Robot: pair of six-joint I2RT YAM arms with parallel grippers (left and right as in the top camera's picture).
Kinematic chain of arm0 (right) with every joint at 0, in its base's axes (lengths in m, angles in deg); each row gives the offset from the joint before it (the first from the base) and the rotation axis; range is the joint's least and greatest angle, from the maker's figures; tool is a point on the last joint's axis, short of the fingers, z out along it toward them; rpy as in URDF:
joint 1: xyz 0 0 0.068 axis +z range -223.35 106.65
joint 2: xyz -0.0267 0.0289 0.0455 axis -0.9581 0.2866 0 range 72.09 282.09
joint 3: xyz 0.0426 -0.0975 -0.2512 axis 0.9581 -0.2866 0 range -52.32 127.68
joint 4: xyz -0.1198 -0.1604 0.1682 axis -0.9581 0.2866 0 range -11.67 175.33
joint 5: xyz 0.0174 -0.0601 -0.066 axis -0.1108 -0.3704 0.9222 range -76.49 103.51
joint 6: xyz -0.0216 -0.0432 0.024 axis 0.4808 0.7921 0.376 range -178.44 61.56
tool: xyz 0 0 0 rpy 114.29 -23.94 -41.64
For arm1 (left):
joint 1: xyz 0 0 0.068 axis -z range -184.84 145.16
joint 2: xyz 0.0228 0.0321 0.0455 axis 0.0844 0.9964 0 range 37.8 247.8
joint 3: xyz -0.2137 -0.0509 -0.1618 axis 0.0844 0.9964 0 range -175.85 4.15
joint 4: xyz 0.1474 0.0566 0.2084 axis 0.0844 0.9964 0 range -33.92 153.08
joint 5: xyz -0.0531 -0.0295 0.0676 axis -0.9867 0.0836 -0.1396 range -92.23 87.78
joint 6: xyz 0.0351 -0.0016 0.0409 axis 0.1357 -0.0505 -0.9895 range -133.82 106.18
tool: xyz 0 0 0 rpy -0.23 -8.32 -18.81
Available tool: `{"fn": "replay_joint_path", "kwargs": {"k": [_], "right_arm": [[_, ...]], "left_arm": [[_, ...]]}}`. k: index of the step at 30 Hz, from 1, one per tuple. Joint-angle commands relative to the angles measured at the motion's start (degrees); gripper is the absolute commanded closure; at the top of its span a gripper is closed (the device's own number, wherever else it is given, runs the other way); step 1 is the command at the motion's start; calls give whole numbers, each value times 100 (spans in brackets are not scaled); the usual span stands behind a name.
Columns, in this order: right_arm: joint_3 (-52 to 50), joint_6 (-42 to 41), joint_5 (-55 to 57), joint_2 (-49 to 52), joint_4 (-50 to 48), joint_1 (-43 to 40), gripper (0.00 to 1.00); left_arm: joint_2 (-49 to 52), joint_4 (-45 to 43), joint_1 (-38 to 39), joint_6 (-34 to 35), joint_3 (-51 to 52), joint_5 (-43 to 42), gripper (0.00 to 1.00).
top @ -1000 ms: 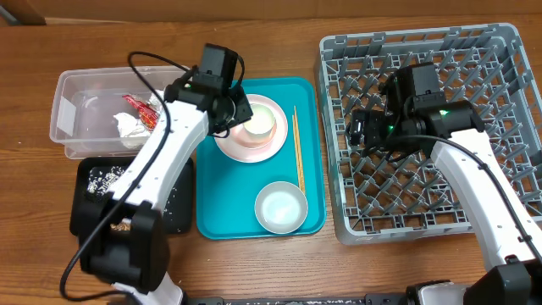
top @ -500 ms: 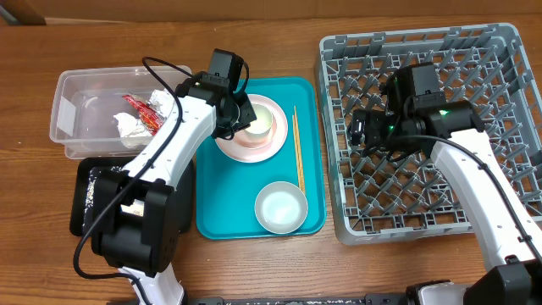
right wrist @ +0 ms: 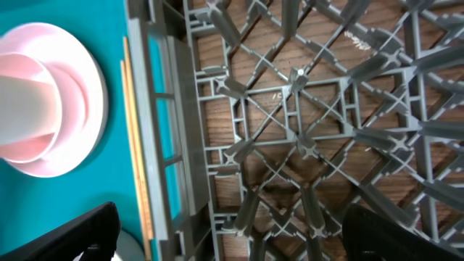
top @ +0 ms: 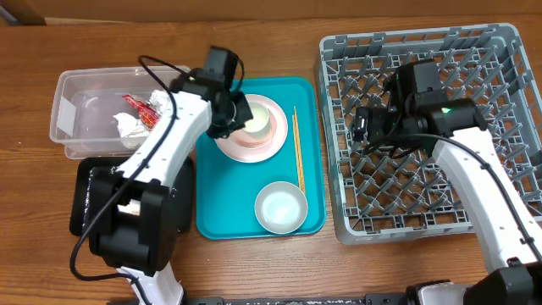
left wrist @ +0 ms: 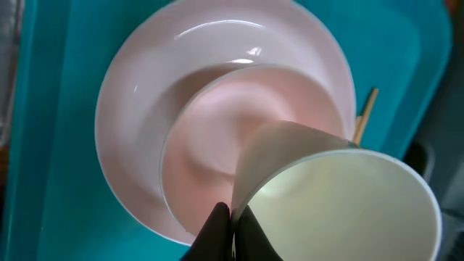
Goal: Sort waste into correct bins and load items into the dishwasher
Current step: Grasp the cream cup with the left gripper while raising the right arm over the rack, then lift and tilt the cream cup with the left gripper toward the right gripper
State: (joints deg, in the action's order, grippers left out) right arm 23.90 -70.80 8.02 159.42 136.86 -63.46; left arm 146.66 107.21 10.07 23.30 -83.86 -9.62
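My left gripper (left wrist: pixel 230 230) is shut on the wall of the small white cup (left wrist: pixel 341 199). The cup tilts inside the pinkish bowl (left wrist: pixel 206 159), which sits on the pale pink plate (left wrist: pixel 138 94). In the overhead view the left gripper (top: pixel 240 117), cup (top: pixel 259 125) and plate (top: pixel 252 151) are on the teal serving tray (top: pixel 220 195). A white bowl (top: pixel 280 207) and chopsticks (top: pixel 297 148) also lie there. My right gripper (top: pixel 366 127) is open and empty over the left part of the grey dish rack (top: pixel 440 195).
The clear tub (top: pixel 72 106) at the left holds white napkins (top: pixel 129 124) and a red wrapper (top: pixel 140 105). The black tray (top: pixel 85 199) in front of it is largely covered by my left arm. The right wrist view shows the rack's pegs (right wrist: pixel 304 109) and the chopsticks (right wrist: pixel 134 145).
My left arm has swung its elbow back and left while its gripper stayed at the cup. My right gripper has shifted slightly right over the rack.
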Motion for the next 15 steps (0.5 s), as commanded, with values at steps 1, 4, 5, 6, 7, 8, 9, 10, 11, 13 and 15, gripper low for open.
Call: {"fn": "replay_joint_path", "kwargs": {"k": [1,4,5,6,7,8,9,10,11,13,15], "right_arm": [[527,66,-57,-177,186,9,0],[789,442,-511,-243,466,9,0],[835,612,-721,-262,516,9,0],[857,761,-984,-304,533,9,0],[859,841,-1176,-328,533,9,0],[859,949,-1502,-363,529,9,0],[859,1073,-1893,-380,533,9,0],[861,1226,-2262,-389,553,9,0],[859,1486,-2765,-398,599,9,0],[859,1965,-3523,-398,761,9,0],[859,2205,-3950,-396,929,9,0]], "left_arm": [[-533,328,-197,-614,-634,-767,96],[-809,632,-289,-1145,-852,-1687,96],[-911,713,-306,-1408,-885,-2138,96],[-999,756,-319,-1672,-892,-2601,96],[-1067,804,-330,-1899,-892,-3010,96],[-1139,870,-332,-2192,-892,-3552,96],[-1202,944,-332,-2490,-892,-4107,96],[-1241,1014,-334,-2739,-892,-4555,96],[-1268,1067,-334,-2922,-892,-4868,96],[-1279,1156,-334,-3145,-892,-5261,96],[-1276,1198,-334,-3165,-890,-5311,96]]}}
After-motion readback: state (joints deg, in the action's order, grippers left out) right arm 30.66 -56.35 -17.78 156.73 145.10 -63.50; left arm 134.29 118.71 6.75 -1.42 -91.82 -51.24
